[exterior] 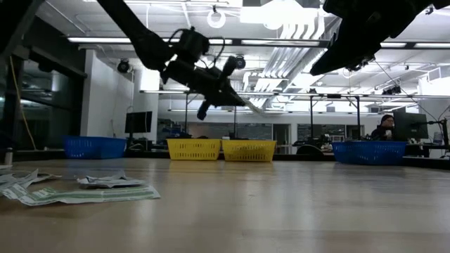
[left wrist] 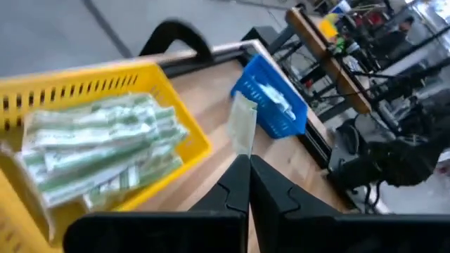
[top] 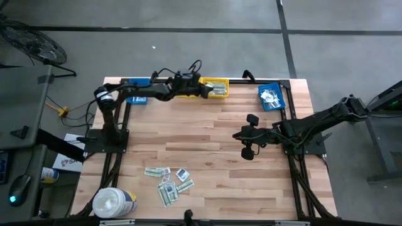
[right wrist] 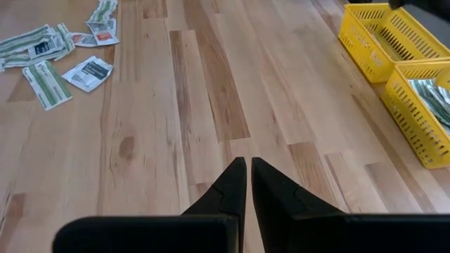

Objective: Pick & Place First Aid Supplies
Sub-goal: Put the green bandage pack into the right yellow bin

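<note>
Loose packets [top: 168, 182] lie at the counter's [top: 207, 132] near edge. Mid-counter, the right gripper [top: 249, 136] hovers pinched together, empty. Farther back, the left gripper [left wrist: 247, 163], clamped on a pale strip [left wrist: 244, 128], hangs beside the yellow bin [left wrist: 184, 116]; next, I judge, comes centring over it and releasing.

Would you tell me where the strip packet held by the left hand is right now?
The strip packet is pinched in the left hand, at the table's far edge beside the yellow bin.

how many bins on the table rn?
4, all along the far edge: blue bin at the left, two yellow bins side by side mid-edge, blue bin at the right.
</note>
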